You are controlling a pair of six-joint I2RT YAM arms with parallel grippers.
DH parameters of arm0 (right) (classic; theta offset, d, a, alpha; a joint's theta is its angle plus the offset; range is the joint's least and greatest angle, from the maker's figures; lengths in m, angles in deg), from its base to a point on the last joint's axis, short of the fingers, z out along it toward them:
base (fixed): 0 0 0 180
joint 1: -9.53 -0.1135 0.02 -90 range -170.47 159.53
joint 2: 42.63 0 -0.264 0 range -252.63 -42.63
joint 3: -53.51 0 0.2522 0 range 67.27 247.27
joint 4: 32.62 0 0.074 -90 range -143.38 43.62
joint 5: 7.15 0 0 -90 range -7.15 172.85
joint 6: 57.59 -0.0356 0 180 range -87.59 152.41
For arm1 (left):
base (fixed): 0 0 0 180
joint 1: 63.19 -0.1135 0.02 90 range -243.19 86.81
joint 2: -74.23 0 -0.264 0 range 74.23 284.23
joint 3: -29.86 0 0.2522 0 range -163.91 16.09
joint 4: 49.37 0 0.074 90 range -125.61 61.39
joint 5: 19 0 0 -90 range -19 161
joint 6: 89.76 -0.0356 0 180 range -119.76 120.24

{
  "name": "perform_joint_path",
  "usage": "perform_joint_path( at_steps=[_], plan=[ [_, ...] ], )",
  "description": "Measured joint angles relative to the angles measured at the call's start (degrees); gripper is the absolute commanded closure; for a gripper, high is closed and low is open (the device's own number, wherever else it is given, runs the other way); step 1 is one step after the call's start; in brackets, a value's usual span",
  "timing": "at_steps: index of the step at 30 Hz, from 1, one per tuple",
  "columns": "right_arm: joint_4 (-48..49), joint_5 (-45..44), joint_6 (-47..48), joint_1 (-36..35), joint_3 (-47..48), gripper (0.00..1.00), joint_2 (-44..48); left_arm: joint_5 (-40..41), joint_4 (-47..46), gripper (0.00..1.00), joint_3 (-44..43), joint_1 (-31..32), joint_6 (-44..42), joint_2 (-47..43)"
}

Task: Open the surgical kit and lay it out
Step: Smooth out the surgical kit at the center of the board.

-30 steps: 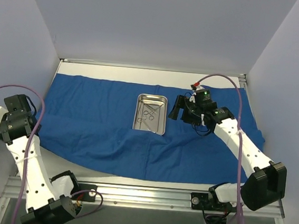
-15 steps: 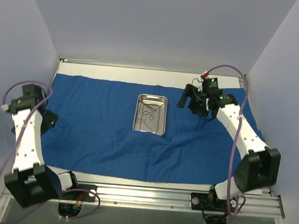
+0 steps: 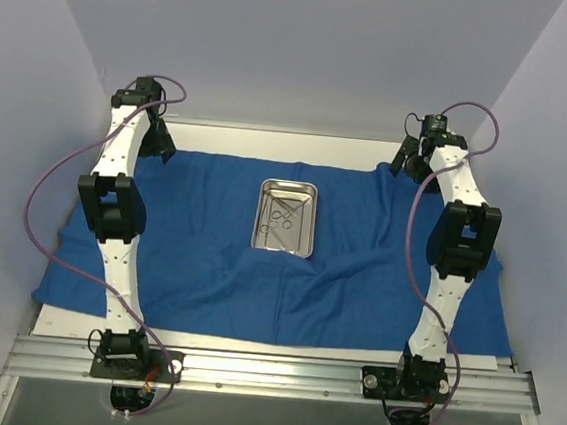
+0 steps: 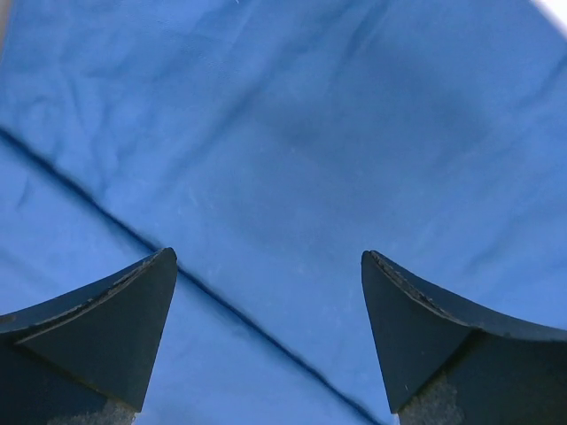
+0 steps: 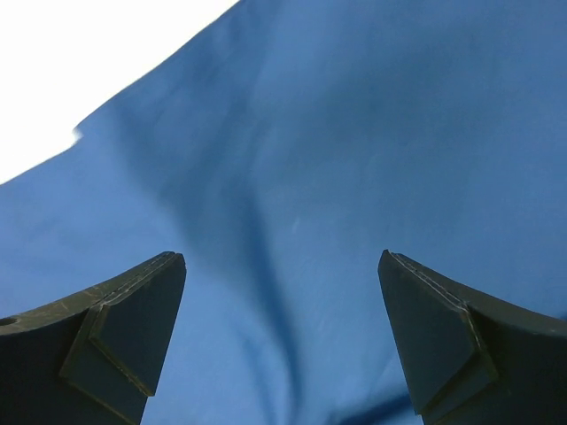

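1. Top external view: showing the blue cloth wrap (image 3: 209,256) lying spread open and rumpled, and carrying the steel tray (image 3: 260,220) near its middle.
2. Keeping the instruments (image 3: 283,220) inside the tray, overlapping in a small cluster.
3. Positioning the left gripper (image 3: 160,143) well beyond the tray's far-left corner, over the wrap's far edge; standing wide open, gripping nothing, with only blue fabric showing between the fingers (image 4: 106,319) in the left wrist view.
4. Positioning the right gripper (image 3: 406,160) well beyond the tray's far-right corner, likewise spread wide and empty above the wrap.
5. Risking, judging from this layout, a dragged tray: pulling either far edge unevenly while the tray is resting on the fabric, and so tipping or scattering the instruments.
6. Risking also a missed pinch: closing on thin flat cloth without catching a fold.
7. Counting: one wrap, one tray, two grippers; not resolving the instruments well enough for a count, being too small and tangled.
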Motion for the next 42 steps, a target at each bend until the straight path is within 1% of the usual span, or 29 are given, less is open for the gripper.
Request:
perform_joint_path(
  at_steps=[5, 9, 14, 18, 19, 20, 21, 23, 25, 28, 29, 31, 32, 34, 36, 38, 39, 41, 42],
  plan=[
    [-2.1, -0.1, 4.2, 1.7, 7.1, 0.03, -8.7, -2.4, 1.0, 0.06, -1.2, -0.6, -5.6, 4.7],
    [-2.2, 1.1, 5.6, 2.1, 7.0, 0.04, -11.3, -5.0, 0.9, 0.0, -1.2, -0.1, -7.7, 8.0],
    [-1.6, 0.6, 6.0, 2.1, 5.3, 0.05, -12.6, -8.1, 0.8, 0.0, -1.3, 0.7, -3.9, 12.9],
    [-0.9, -0.4, 5.2, 2.1, 5.9, 0.06, -13.5, -10.6, 3.4, 0.0, -7.4, -0.3, -0.1, 16.3],
    [-1.0, -0.7, 4.9, 2.2, 6.8, 0.07, -14.1, -12.6, 3.7, 0.01, -8.5, -0.9, 0.6, 17.2],
    [-1.3, -0.8, 4.7, 2.2, 8.2, 0.08, -15.1, -15.1, 3.9, 0.06, -9.4, -1.5, 1.4, 17.9],
    [-1.7, -0.9, 4.5, 2.2, 10.6, 0.08, -16.4, -16.9, 3.9, 0.06, -9.8, -2.2, 2.0, 18.3],
    [-1.8, -1.0, 3.9, 2.3, 14.9, 0.09, -19.1, -19.8, 4.2, 0.04, -10.4, -3.4, 3.3, 18.5],
    [-1.9, -1.1, 3.1, 2.4, 19.0, 0.09, -21.6, -21.6, 4.9, 0.04, -12.3, -4.3, 4.6, 19.5],
    [-1.2, -1.9, 2.3, 2.4, 22.4, 0.09, -23.7, -22.0, 6.8, 0.0, -17.5, -4.5, 6.0, 22.0],
    [-1.0, -2.3, 2.0, 2.4, 23.3, 0.09, -24.4, -22.2, 7.1, 0.12, -19.2, -4.6, 6.3, 22.8],
    [-0.8, -2.9, 1.5, 2.4, 25.9, 0.09, -25.8, -23.5, 7.0, 0.2, -22.2, -5.0, 6.8, 24.4],
    [-0.6, -3.2, 1.4, 2.4, 27.1, 0.09, -26.6, -24.5, 6.9, 0.26, -23.8, -5.3, 7.0, 25.3],
    [-0.2, -3.8, 1.1, 2.5, 30.1, 0.09, -28.4, -27.6, 5.1, 0.28, -26.2, -6.4, 7.7, 26.5],
    [0.0, -4.1, 1.0, 2.5, 33.7, 0.09, -30.4, -31.3, 0.6, 0.27, -26.5, -7.8, 8.0, 26.9],
    [0.6, -3.8, 0.6, 2.6, 36.2, 0.09, -31.8, -33.2, -4.2, 0.23, -26.5, -8.7, 8.0, 26.9],
    [1.3, -3.4, 0.4, 2.5, 36.3, 0.08, -31.9, -33.5, -6.6, 0.2, -26.4, -9.1, 7.8, 26.9],
    [2.2, -2.6, 0.1, 2.5, 35.6, 0.07, -31.3, -33.6, -11.0, 0.16, -24.0, -9.5, 7.5, 25.7],
    [3.0, -2.1, 0.1, 2.6, 33.6, 0.06, -30.3, -33.4, -12.3, 0.14, -22.1, -9.6, 7.4, 24.6]
  ],
)
